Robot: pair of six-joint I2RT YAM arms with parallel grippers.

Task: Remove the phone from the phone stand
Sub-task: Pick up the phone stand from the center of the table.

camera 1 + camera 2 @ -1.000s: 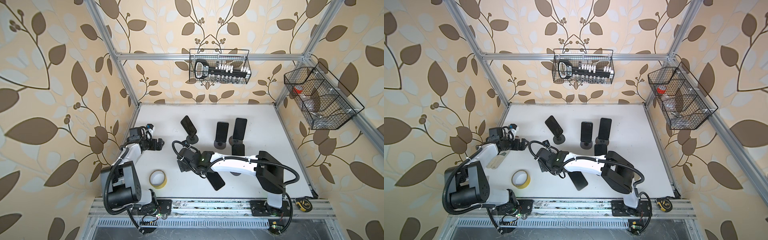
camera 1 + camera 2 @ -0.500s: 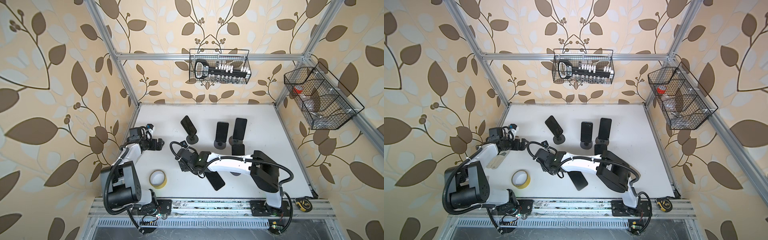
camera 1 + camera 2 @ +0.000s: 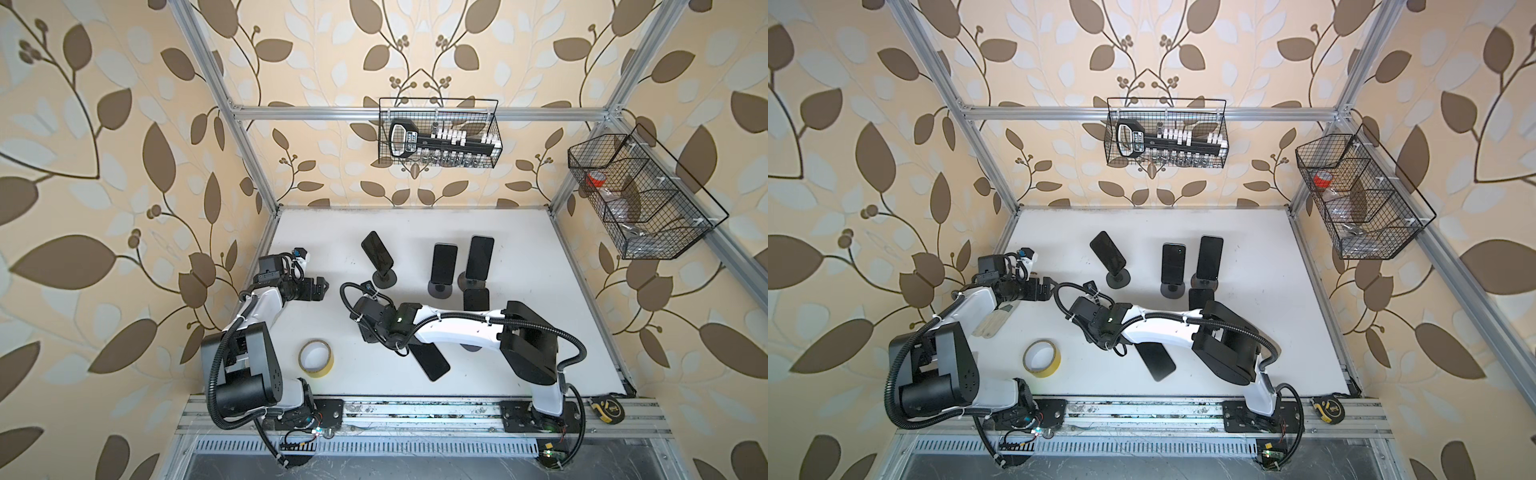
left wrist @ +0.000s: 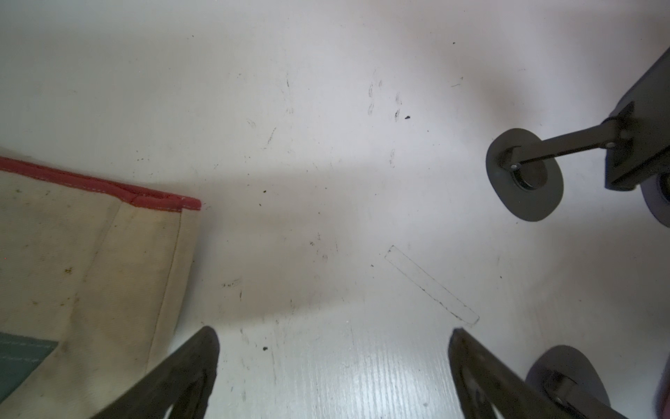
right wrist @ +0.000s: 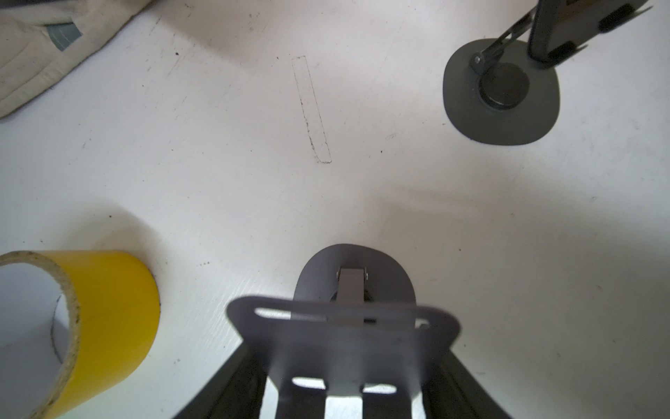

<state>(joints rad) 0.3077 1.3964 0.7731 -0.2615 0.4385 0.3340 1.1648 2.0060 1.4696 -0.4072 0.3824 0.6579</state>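
Farthest left, the left claw (image 4: pixel 333 332) hangs wide apart over the worktop (image 3: pixel 540 291), beside a glove (image 4: pixel 90 261). Past the yellow tape roll (image 3: pixel 316 359), the right claw (image 5: pixel 346 377) is narrow, its fingers (image 5: pixel 235 395) hugging the plate of an empty phone stand (image 5: pixel 344 337). Right of it, a phone (image 3: pixel 430 361) lies flat on the worktop, partly under that arm.

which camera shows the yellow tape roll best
Best in both top views: the yellow tape roll shows whole, lying flat, hole up. The right wrist view is closer but crops the roll at the frame edge. The left wrist view misses it.
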